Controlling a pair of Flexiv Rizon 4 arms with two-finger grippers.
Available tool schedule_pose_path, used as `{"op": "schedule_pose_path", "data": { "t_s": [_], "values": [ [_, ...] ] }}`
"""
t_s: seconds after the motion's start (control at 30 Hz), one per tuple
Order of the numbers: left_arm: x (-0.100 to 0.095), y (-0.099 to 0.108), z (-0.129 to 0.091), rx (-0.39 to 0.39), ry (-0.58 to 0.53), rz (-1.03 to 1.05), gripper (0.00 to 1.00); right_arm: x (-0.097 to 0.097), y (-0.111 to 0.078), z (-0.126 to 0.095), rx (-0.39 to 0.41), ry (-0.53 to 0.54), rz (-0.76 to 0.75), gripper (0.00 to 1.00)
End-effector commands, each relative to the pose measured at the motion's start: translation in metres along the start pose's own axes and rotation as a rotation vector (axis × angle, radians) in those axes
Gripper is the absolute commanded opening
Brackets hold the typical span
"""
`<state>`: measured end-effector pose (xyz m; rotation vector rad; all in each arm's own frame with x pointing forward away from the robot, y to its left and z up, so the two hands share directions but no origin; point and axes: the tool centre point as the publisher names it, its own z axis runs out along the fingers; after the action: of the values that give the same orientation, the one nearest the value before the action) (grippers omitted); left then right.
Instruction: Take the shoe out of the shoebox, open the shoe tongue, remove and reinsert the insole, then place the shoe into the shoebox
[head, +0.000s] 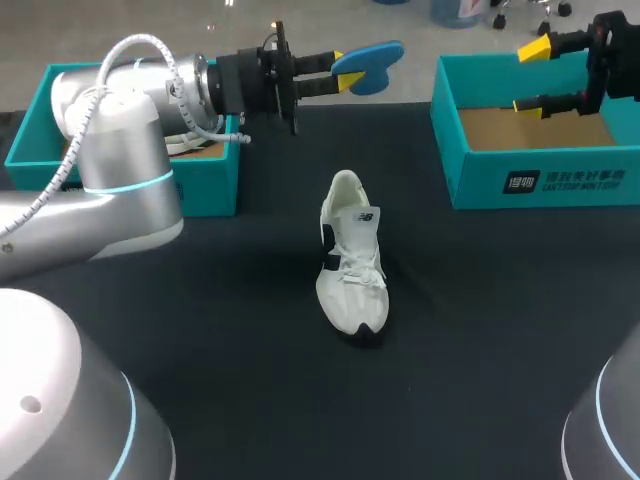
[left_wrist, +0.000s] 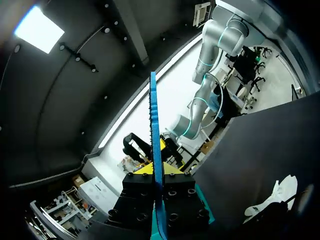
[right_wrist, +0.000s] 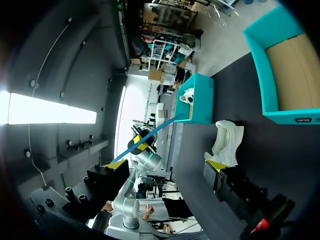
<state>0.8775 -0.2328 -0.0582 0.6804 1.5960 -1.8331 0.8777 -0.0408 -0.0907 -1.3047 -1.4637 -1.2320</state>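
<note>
The left gripper (head: 345, 68) pinches a blue insole (head: 375, 62) at upper centre, while the right gripper (head: 531, 76) hangs wide open over the upper-right shoebox (head: 540, 180), the white shoe (head: 352, 255) lying mid-frame.

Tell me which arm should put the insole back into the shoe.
Left. The left gripper is shut on the blue insole, held up beyond the white shoe. The right gripper hangs open and empty over the right shoebox.

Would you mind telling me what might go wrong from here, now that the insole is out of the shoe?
The left tool grips the blue insole only near its middle, so it may slip or swing. Nothing steadies the white shoe; pushing the insole in could tip it, since the right tool hangs open over the right shoebox.
</note>
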Motion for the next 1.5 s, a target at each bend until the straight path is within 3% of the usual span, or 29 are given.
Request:
{"op": "schedule_pose_path", "data": {
  "t_s": [0.03, 0.47, 0.53, 0.57, 0.63, 0.8, 0.97, 1.23, 1.27, 1.5],
  "values": [
    [-0.005, 0.004, -0.001, 0.058, 0.133, -0.368, 0.00, 0.000, 0.001, 0.000, 0.002, -0.001, 0.001, 1.00],
    [-0.005, 0.004, -0.001, 0.058, 0.133, -0.368, 0.00, 0.000, 0.001, 0.000, 0.002, -0.001, 0.001, 1.00],
    [-0.006, 0.007, -0.004, 0.098, 0.083, -0.521, 0.00, 0.000, 0.001, 0.000, 0.002, -0.001, 0.001, 1.00],
    [-0.006, 0.011, -0.005, 0.067, 0.029, -0.700, 0.00, 0.000, 0.001, 0.000, 0.002, -0.001, 0.001, 1.00],
    [-0.004, 0.012, -0.006, 0.092, -0.021, -0.836, 0.00, 0.000, 0.001, 0.000, 0.002, -0.001, 0.001, 1.00],
    [-0.001, 0.013, -0.002, 0.063, -0.063, -1.079, 0.00, 0.000, 0.001, 0.000, 0.002, -0.001, 0.001, 1.00],
    [-0.005, 0.009, -0.001, -0.010, -0.052, -1.254, 0.00, 0.000, 0.001, 0.000, 0.002, -0.001, 0.001, 1.00],
    [-0.008, 0.009, -0.009, -0.169, 0.087, -1.398, 0.00, 0.000, 0.001, 0.000, 0.002, -0.001, 0.001, 1.00],
    [-0.007, 0.010, -0.009, -0.136, 0.153, -1.377, 0.00, 0.000, 0.001, 0.000, 0.002, -0.001, 0.001, 1.00],
    [-0.007, 0.010, -0.009, -0.136, 0.153, -1.377, 0.00, 0.000, 0.001, 0.000, 0.002, -0.001, 0.001, 1.00]
  ]
}}
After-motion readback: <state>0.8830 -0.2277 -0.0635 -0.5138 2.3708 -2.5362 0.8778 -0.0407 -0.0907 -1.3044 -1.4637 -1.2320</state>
